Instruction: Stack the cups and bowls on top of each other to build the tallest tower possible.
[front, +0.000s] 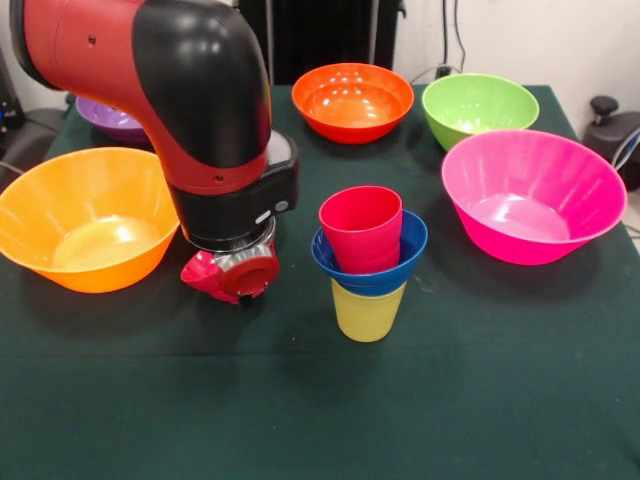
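A stack stands mid-table: the yellow cup (368, 312) at the bottom, the small blue bowl (372, 272) sitting in it, and the red cup (361, 228) upright in the bowl. The arm comes down just left of the stack, and its gripper (232, 272) is low over the cloth, about a hand's width from the yellow cup. A red shape (200, 272) shows under the arm's end. I cannot tell whether it is the small red bowl or part of the gripper. The small green bowl is not in view.
The large orange-yellow bowl (88, 215) sits left of the arm. The large pink bowl (533, 195) is at the right. At the back are the purple bowl (108, 118), the medium orange bowl (352, 100) and the medium green bowl (480, 108). A dark green cloth (320, 420) covers the table.
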